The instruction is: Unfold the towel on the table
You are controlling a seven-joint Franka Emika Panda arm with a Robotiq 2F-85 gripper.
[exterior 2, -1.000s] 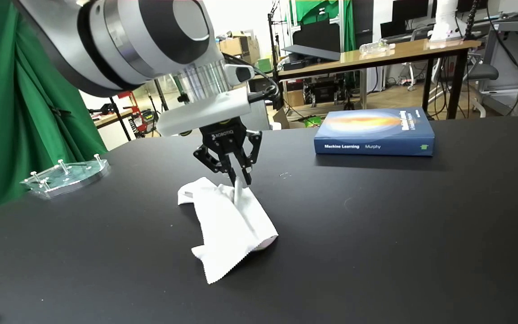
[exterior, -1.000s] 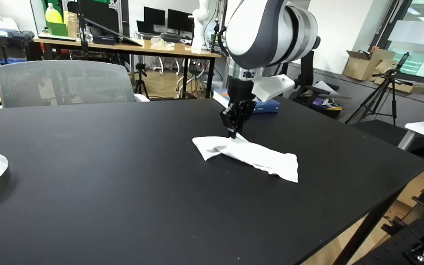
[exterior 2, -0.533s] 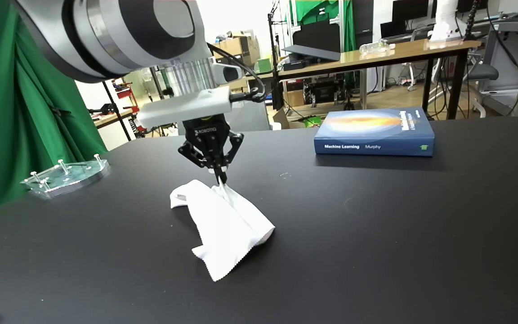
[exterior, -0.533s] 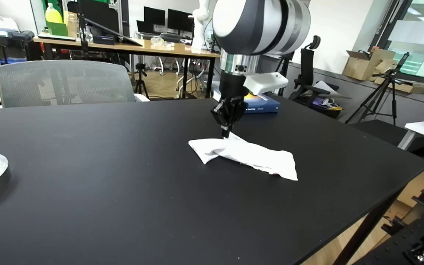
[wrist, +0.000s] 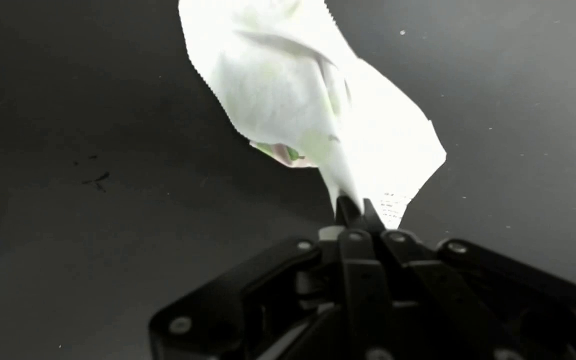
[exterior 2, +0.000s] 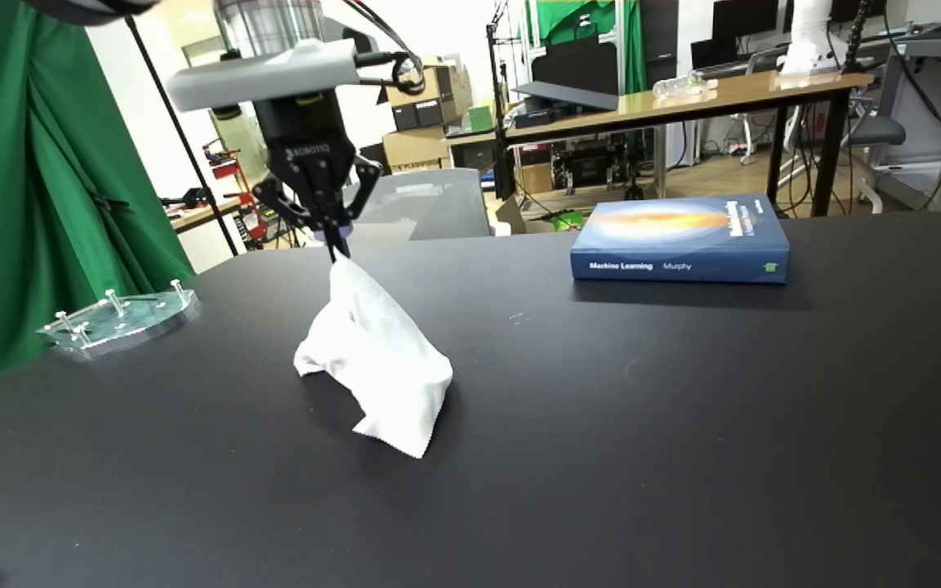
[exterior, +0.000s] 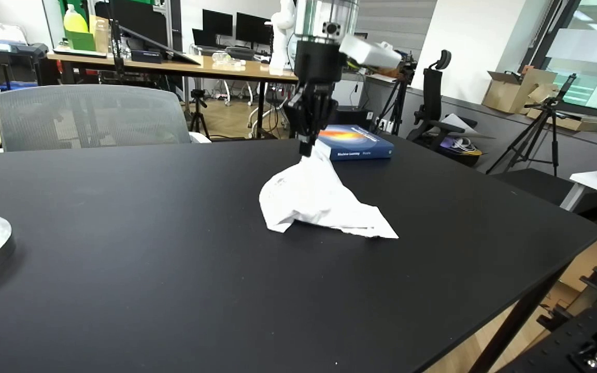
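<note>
- Black table (exterior: 164,269): broad and smooth-looking, bearing the work; I'd guess cloth slides over it easily.
- Franka Panda arm (exterior: 327,20): it reaches in from above, mostly beyond what I can see, wrist pointing down; in an exterior view the hand leans a little off vertical.
- White towel (exterior 2: 381,351): rumpled on the table, apart from the Murphy Machine Learning textbook (exterior 2: 679,241), its lower folds resting on the surface and one part drawn up into a peak. It looks thin; I'd expect it light, limp and hard to harm, and likely to trail behind a pull from one point rather than spread.
- Robotiq gripper (exterior 2: 338,251): well clear of the tabletop, at the peak, its fingers brought together on the cloth.
- Zigzag edge (wrist: 208,80): a free border of the towel, and to my mind a good place for another pinch.
- Pink-and-green printed patch (wrist: 283,154): it peeps from beneath the pale layer, so I take the unfolding as unfinished.
- Fingertips (wrist: 348,212): clamped on a narrow gathered strip; whether one layer or two, I can't tell. A single layer would be the better hold.
</note>
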